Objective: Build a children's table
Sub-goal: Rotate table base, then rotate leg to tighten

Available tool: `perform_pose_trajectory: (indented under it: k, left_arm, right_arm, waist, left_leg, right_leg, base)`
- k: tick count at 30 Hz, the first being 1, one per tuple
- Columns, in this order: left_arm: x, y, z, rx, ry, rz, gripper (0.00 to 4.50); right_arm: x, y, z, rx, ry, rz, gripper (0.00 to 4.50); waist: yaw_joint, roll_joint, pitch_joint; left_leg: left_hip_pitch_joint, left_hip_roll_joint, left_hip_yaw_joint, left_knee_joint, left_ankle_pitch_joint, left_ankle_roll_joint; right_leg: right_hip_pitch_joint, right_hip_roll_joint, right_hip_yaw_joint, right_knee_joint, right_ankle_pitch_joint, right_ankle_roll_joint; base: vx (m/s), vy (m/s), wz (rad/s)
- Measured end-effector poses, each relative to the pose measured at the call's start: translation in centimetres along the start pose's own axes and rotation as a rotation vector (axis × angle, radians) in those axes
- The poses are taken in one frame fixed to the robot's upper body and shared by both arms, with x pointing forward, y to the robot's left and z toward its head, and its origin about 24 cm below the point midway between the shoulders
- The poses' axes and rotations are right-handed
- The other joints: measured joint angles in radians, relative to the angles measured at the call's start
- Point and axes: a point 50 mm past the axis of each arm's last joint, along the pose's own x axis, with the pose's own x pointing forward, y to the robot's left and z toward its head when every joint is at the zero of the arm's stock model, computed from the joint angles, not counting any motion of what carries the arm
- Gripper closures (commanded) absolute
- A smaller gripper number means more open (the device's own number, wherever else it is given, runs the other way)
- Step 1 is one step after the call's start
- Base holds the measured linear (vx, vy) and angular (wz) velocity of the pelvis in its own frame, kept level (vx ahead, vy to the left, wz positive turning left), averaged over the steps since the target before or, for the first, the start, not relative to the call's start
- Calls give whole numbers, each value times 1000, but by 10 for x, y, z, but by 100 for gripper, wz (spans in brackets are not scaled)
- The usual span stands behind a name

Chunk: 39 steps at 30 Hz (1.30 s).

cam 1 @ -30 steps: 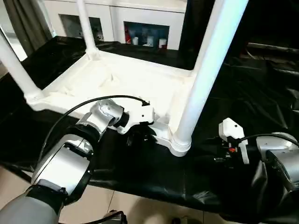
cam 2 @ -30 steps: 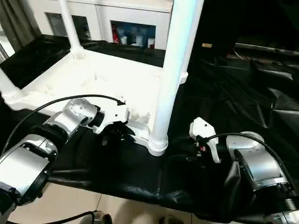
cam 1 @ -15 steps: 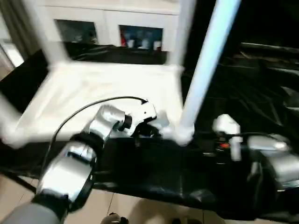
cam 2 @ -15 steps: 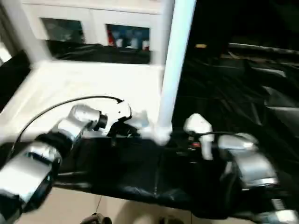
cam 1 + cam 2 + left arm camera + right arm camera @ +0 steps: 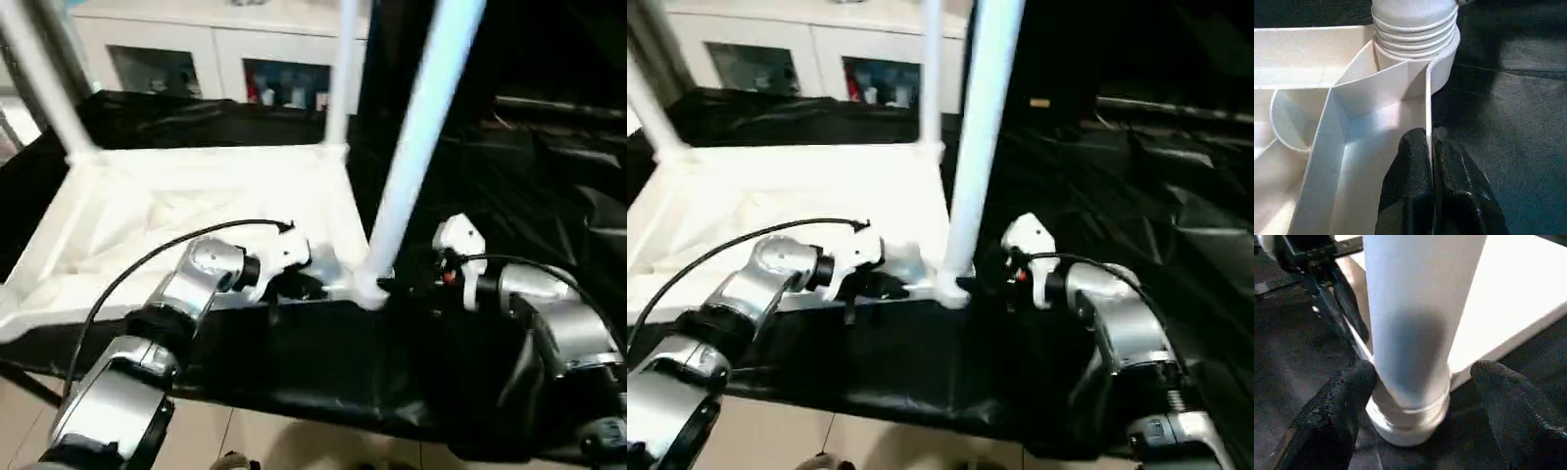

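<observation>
Children's table [image 5: 196,196] upside down, left claw [image 5: 1429,161] pinching its rim, right claw [image 5: 1420,396] spread around near leg [image 5: 416,127]

Right end effector [image 5: 1415,396] straddles leg [image 5: 1415,323] — gaps either side.

Smooth, glossy white plastic on the children's table [image 5: 196,186]; crinkled black sheeting [image 5: 549,186] shines beneath; left pincer [image 5: 1430,161] fingers look grainy, matt rubber.
</observation>
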Motion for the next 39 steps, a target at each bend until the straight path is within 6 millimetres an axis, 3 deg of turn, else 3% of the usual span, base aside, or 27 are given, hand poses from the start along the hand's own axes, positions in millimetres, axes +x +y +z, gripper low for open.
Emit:
perform_pose_trajectory:
  k: [16,25,34,39]
  left_arm:
    - [-2,-1,1,10,10,-24,448]
    - [-3,-1,2,20,14,-29,450]
    - [-3,-1,2,19,12,-26,450]
    - [5,6,4,-34,-4,81,450]
  right_arm:
    - [13,1,-2,4,19,77,86]
    - [15,1,0,-19,25,109,167]
    - [15,1,-1,-27,28,114,180]
    - [24,-1,-7,49,-35,-60,181]
  waist:
    - [5,0,0]
    - [3,-3,1]
    - [3,-5,1]
    - [-3,-9,1]
  left_leg:
    - [0,0,0,-3,0,0]
    - [0,0,0,-4,0,-1]
    - [0,0,0,-4,0,-1]
    - [1,0,1,-4,0,-1]
  right_leg:
    - [-1,0,0,0,0,0]
    - [-1,0,0,0,0,1]
    - [-1,0,0,-1,-1,2]
    - [-1,0,0,-2,-1,2]
  base:
    - [0,0,0]
    - [0,0,0]
    - [0,0,0]
    - [0,0,0]
